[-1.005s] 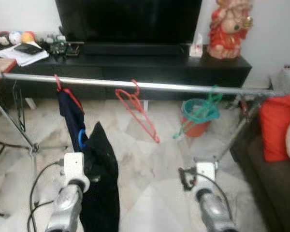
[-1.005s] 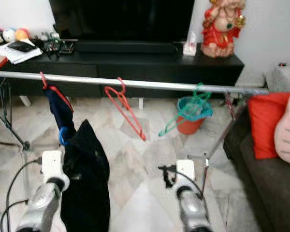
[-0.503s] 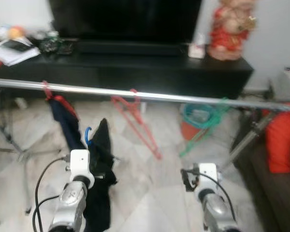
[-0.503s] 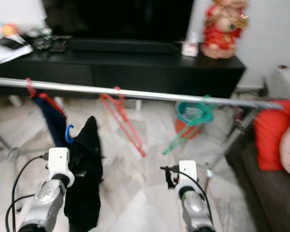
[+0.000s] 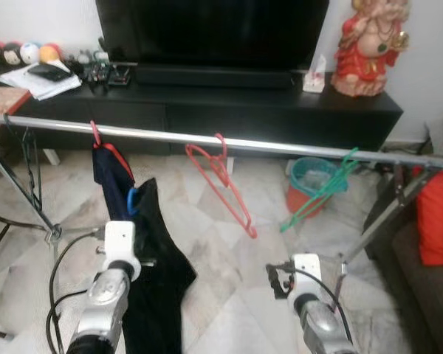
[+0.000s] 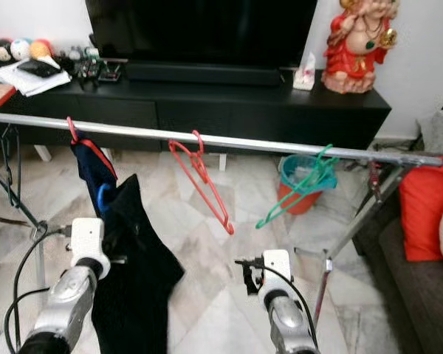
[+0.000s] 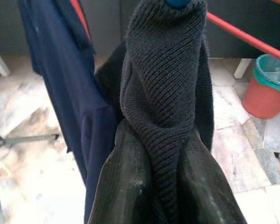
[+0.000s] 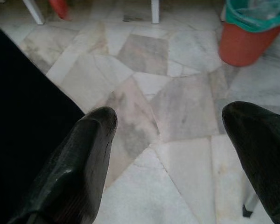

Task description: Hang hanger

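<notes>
- Your left tool [image 7: 165,154] has its two black fingers [image 7: 126,186] pinched on a bunch of dark knit cloth [image 7: 165,84], the neck end of a black garment [image 5: 159,273] that drapes down to the floor beside the arm.
- At the top of that bunch, just past the fingertips, sits the blue hanger [image 5: 132,200], of which you can see little more than the hook (the rest is wrapped in the knit).
- The blue hanger is not on the silver rail [image 5: 280,146]; the rail runs across above and ahead of the left tool.
- Just beyond the left tool, a navy garment [image 5: 109,177] hangs from the rail on a red hanger hook [image 5: 95,133], near the held cloth; whether the two touch cannot be told.
- Farther along the rail toward your right tool hang an empty red hanger [image 5: 223,184] and then a green hanger [image 5: 321,195], both tilted.
- Your right tool [image 8: 170,140] has its fingers spread wide apart, holding nothing, over the marble floor [image 8: 177,107].
- Ahead of the right tool stands an orange bucket with a teal rim [image 8: 252,32], on the floor under the green hanger.
- Behind the rail, a black TV counter [image 5: 266,103] carries a red figurine [image 5: 373,44] and some papers [image 5: 37,77].
</notes>
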Controlling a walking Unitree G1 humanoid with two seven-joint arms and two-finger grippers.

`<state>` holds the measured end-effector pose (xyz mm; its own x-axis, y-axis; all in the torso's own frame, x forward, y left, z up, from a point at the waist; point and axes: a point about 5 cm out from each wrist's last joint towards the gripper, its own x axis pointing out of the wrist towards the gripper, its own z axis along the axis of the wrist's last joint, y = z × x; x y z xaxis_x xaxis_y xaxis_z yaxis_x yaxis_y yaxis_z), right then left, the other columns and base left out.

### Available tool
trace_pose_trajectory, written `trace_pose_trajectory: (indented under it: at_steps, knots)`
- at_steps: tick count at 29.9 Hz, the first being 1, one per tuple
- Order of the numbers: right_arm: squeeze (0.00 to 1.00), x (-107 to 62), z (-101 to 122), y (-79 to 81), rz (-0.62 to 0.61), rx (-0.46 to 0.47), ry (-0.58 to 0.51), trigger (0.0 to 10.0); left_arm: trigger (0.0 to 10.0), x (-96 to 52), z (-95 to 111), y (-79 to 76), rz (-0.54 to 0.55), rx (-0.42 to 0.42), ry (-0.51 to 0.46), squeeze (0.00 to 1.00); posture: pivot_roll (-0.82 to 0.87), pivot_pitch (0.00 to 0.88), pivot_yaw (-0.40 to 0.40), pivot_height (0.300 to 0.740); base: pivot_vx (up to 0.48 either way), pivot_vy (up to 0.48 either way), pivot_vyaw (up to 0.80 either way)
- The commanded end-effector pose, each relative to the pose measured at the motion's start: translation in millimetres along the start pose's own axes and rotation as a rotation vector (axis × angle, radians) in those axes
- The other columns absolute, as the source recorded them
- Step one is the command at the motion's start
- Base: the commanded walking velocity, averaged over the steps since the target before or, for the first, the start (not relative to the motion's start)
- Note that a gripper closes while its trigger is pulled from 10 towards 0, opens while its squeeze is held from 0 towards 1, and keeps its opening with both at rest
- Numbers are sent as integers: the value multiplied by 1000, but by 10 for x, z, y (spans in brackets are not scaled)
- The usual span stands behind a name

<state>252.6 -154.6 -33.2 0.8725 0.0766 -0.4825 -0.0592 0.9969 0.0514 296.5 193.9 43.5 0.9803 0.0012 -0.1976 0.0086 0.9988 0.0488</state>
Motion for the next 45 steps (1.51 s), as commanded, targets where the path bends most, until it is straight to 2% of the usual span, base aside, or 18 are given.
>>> trace_pose_trajectory:
  at_steps: [1,7,12,19,22,23,28,31,33,35,40,43,44,45]
  knots:
    - [0,-7,-22,-32,-14,3,15,10000,10000,42,76,-18,0,16,-23,0,-8,0,-17,740,0,-394,0]
    - [0,-6,-26,-17,-10,2,18,10000,10000,38,71,-10,-10,59,-17,0,-4,0,-15,740,0,-394,0]
    - [0,2,-11,-6,-7,2,14,10000,10000,41,65,-8,2,58,-14,0,-4,0,-15,740,0,-388,0]
    - [0,7,-7,5,10,1,18,10000,10000,80,93,29,53,59,-9,0,-6,0,-18,740,0,0,0]
    - [0,5,-15,7,17,-2,23,10000,10000,90,108,73,93,50,-6,0,-4,0,-20,740,0,0,0]
    - [0,3,-22,9,20,-3,26,10000,10000,105,134,124,136,44,-8,0,-2,0,-23,740,0,0,0]
    - [0,6,-19,18,29,-4,29,10000,10000,166,211,184,182,44,-18,0,0,0,-26,740,0,0,0]
    - [0,8,-19,23,33,-4,30,10000,10000,222,279,168,165,37,-29,0,0,0,-26,740,0,0,0]
    - [0,13,-10,29,35,-3,29,10000,10000,283,339,106,111,17,-36,0,-1,0,-25,740,0,0,0]
    - [0,16,-6,31,36,-2,28,10000,10000,315,378,75,84,35,-45,0,-7,0,-20,740,0,0,0]
    - [0,9,-23,19,24,2,35,10000,10000,330,410,88,102,18,-65,0,-10,0,-17,740,0,0,0]
    - [0,-36,-132,-87,-60,8,87,10000,10000,315,424,94,117,15,-91,0,-10,0,-17,740,0,0,0]
    - [0,-84,-267,-139,-96,-40,181,10000,10000,307,423,105,121,11,-98,0,-10,0,-17,740,0,0,0]
    - [0,-84,-267,-139,-96,-40,181,10000,10000,307,423,105,121,11,-98,0,-10,0,-17,740,0,0,0]
